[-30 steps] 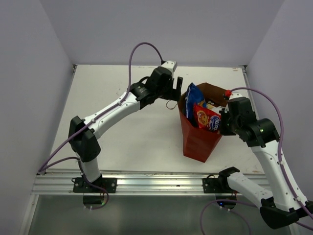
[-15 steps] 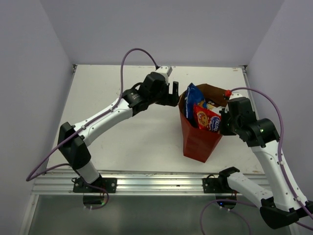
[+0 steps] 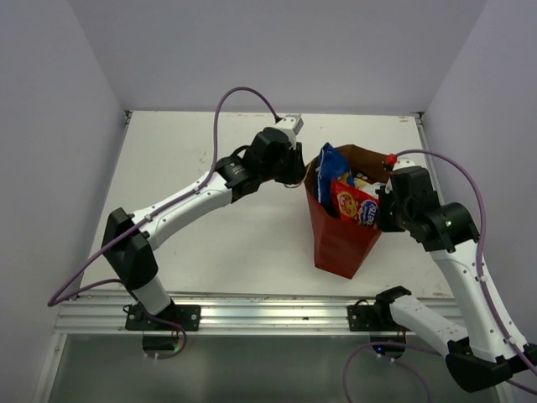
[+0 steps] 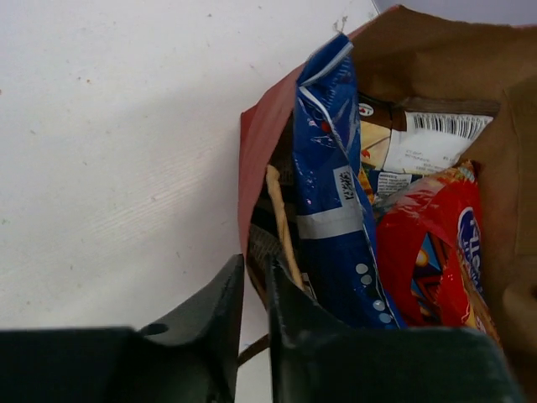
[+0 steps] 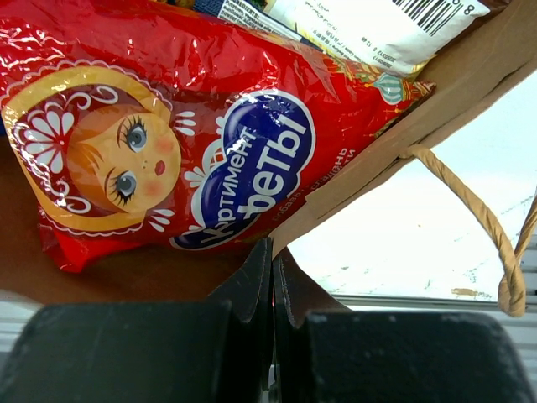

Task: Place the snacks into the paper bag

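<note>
Three snacks sit inside your reddish-brown kraft paper bag (image 3: 340, 243) on the white table (image 3: 243, 243): a tall blue-and-white foil pack (image 4: 331, 185), a glossy red cookie pack (image 5: 185, 143) and a white-and-brown chip bag (image 4: 419, 138) behind them. Your right gripper (image 5: 273, 248) has its fingers pressed together on the bag's right rim, beside a thin twine handle (image 5: 470, 210). Your left gripper (image 4: 254, 267) is at the opposite rim, jaws nearly together, apparently pinching the paper wall.
</note>
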You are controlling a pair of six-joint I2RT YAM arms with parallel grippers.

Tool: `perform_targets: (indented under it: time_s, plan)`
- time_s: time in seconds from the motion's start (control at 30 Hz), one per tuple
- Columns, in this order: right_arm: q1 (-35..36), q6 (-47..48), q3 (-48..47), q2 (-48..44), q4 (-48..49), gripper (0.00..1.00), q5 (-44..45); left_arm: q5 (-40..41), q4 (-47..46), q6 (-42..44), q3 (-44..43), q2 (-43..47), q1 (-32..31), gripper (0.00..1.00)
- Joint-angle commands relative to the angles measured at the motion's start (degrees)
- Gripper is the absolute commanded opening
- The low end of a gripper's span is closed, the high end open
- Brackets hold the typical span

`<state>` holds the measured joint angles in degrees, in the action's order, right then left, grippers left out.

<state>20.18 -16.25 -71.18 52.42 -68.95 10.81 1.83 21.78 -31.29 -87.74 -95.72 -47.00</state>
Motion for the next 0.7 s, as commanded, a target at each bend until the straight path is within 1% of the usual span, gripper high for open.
perform_targets:
  time_s: [0.0, 0.03, 0.07, 0.2, 0.23, 0.3, 0.33, 0.4, 0.43, 0.5, 0.53, 0.67]
  plan:
    - [0.12, 0.52, -0.89, -0.74, 2.5, 0.0, -0.44, -1.56, -2.62, 0.44, -1.64, -1.66, -1.07, 0.13]
    - [0.12, 0.61, -0.72, -0.66, 2.68, 0.0, -0.52, -2.87, -2.97, 0.44, -1.64, -1.75, -1.07, 0.03]
    - [0.12, 0.61, -0.63, -0.66, 2.59, 0.0, -0.53, -2.88, -3.67, 0.35, -1.81, -1.84, -1.16, 0.0]
    - [0.12, 1.13, -1.33, -0.04, 2.85, 0.0, -0.79, -1.57, -5.08, 0.26, -2.25, -0.61, -1.6, 0.0]
    - [0.12, 1.39, -1.68, 0.22, 2.85, 0.0, -0.79, 1.22, -5.08, 0.35, -2.34, 0.09, -1.86, 0.0]
    - [0.12, 2.62, -3.96, 2.06, 3.03, 0.0, -1.05, 3.87, -3.59, 0.79, -3.13, 1.94, -2.74, 0.0]
    - [0.12, 2.98, -4.84, 2.94, 3.46, 0.0, -1.23, 7.02, -2.8, 0.96, -3.4, 3.42, -3.09, 0.0]
    - [0.21, 4.03, -8.18, 5.49, 3.91, 0.0, -1.4, 10.72, -0.26, 1.05, -3.49, 5.27, -4.23, 0.0]
    - [0.21, 4.47, -9.41, 6.28, 4.26, 0.0, -1.58, 14.48, 0.36, 0.88, -3.22, 6.41, -4.76, 0.0]
    - [0.29, 5.35, -12.92, 8.64, 4.35, 0.0, -1.84, 18.46, 2.03, -0.08, -1.91, 9.93, -5.9, 0.0]
    - [0.47, 5.61, -14.07, 9.36, 4.26, 0.0, -2.1, 21.78, 2.47, -0.52, -1.38, 12.29, -6.17, 0.0]
    - [2.92, 6.06, -18.64, 12.78, 4.09, 0.0, -2.11, 27.43, 5.02, -2.55, 1.17, 17.58, -7.05, 0.0]
